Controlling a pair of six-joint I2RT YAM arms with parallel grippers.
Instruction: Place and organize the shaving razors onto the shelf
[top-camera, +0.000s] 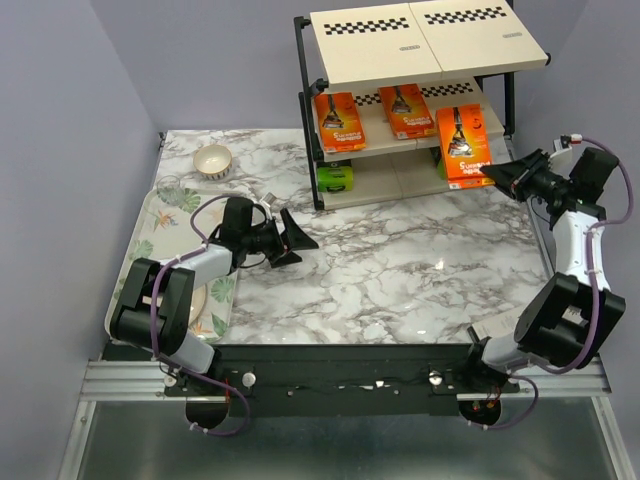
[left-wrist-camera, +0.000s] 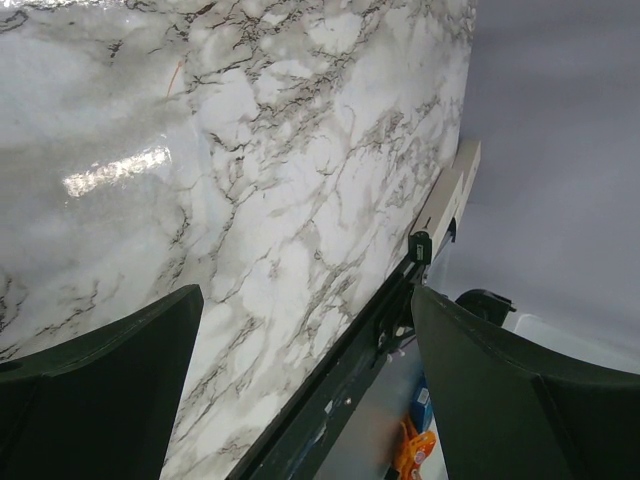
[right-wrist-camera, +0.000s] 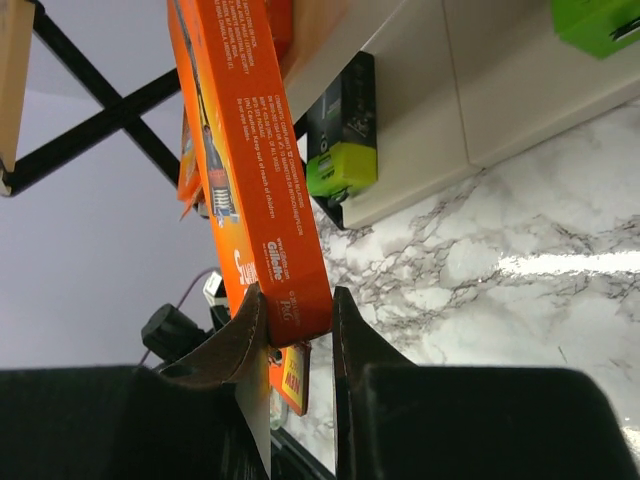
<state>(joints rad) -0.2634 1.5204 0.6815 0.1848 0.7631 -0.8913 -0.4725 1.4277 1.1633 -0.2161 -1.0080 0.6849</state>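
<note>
Right pincer clamps an orange razor pack at the shelf.
The gripped pack is at the middle tier's right end, with a middle orange pack and a left orange pack alongside. A black-and-green pack lies on the bottom tier. The left pincer hangs wide open and empty over the counter.

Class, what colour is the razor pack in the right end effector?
Bright orange razor pack; clearest in the right wrist view.

Marble desk with bowl and tray
The cream bowl sits far left; the floral tray lies nearer, at the left edge.
</note>
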